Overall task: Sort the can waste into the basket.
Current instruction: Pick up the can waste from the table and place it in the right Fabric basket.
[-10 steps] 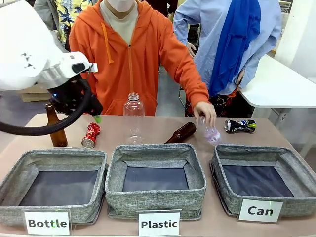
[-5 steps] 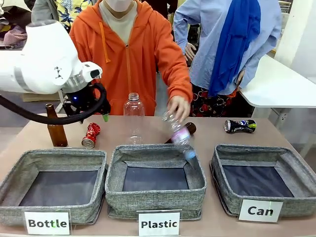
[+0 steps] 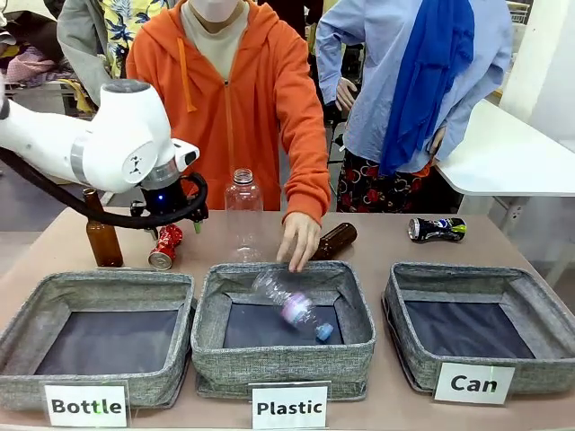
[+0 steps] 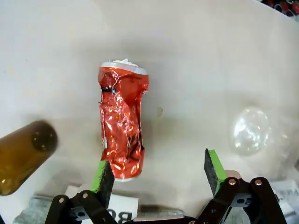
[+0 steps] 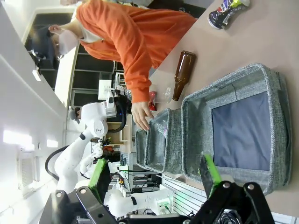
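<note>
Bottom of the front frame, nearest: three grey bins. The Can basket (image 3: 539,373) sits lower right, with nothing in it. The Plastic basket (image 3: 283,364) is bottom centre, and a clear bottle (image 3: 292,308) is now dropping into it. It was let go by the person's hand (image 3: 296,241), which a second ago was over at the right, near the dark can. The Bottle basket (image 3: 18,391) is lower left.

Behind the bins, the crushed red can (image 3: 165,246) lies left of centre, same spot as before. The dark can (image 3: 437,229) lies at the right, just behind the Can basket, and has not moved either.

My left gripper (image 3: 172,224) has swung in from the upper left and come down, and now hangs right over the red can. In its wrist view the jaws are wide apart and grip nothing. The red can (image 4: 122,140) is lower middle, its near end close to the pad (image 4: 103,175) at lower left, so it is off centre. My right gripper (image 5: 153,167) has its jaws apart and empty, with the dark can (image 5: 226,11) at the upper right of its frame.

No can is sorted yet. The red one looks like my first pick, and I probably need a small sideways shift before going down.
</note>
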### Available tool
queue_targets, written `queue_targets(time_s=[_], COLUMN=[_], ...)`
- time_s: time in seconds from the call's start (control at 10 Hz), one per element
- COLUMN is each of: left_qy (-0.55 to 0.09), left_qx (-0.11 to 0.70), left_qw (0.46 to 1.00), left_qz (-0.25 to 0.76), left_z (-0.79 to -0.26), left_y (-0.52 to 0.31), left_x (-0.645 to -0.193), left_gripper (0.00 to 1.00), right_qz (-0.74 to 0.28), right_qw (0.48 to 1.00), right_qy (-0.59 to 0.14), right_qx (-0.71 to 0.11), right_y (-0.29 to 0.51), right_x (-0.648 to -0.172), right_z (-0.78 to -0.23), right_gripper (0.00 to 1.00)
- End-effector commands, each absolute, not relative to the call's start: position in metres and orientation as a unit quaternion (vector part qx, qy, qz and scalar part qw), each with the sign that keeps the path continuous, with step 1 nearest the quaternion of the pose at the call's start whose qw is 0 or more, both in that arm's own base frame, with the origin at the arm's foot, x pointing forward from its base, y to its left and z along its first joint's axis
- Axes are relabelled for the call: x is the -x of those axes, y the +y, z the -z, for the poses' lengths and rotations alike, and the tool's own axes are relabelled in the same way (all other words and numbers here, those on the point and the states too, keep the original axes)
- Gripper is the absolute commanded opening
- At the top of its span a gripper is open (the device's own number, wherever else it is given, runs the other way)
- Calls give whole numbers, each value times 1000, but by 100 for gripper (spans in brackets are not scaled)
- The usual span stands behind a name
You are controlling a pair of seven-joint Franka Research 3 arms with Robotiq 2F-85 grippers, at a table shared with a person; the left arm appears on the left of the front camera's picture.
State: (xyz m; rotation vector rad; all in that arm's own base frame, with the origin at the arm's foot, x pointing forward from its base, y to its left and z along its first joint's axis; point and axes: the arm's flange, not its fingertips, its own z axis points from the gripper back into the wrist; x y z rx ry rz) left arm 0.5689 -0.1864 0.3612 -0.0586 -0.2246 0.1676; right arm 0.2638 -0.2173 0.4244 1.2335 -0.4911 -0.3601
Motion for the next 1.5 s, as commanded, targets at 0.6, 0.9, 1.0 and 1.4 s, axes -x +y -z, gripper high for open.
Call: queue_targets(time_s=[0.6, 0.9, 1.0, 1.4], left_qy=[-121, -113, -107, -101], left_qx=[20, 13, 5, -52], left_qw=[984, 986, 987, 985], left_qz=[-127, -124, -123, -128], left_z=[-306, -301, -300, -304], left_y=[-170, -169, -169, -172], left_x=[-608, -607, -609, -607], left_gripper=[100, 100, 100, 100], right_qz=[160, 160, 160, 160], right_qw=[769, 769, 769, 769], right_qy=[-234, -234, -234, -234], right_qx=[-573, -573, -573, -573], right_y=[-219, -219, -219, -219], right_x=[-264, -264, -264, -264], right_z=[-426, -426, -426, -426], right_gripper=[100, 100, 100, 100])
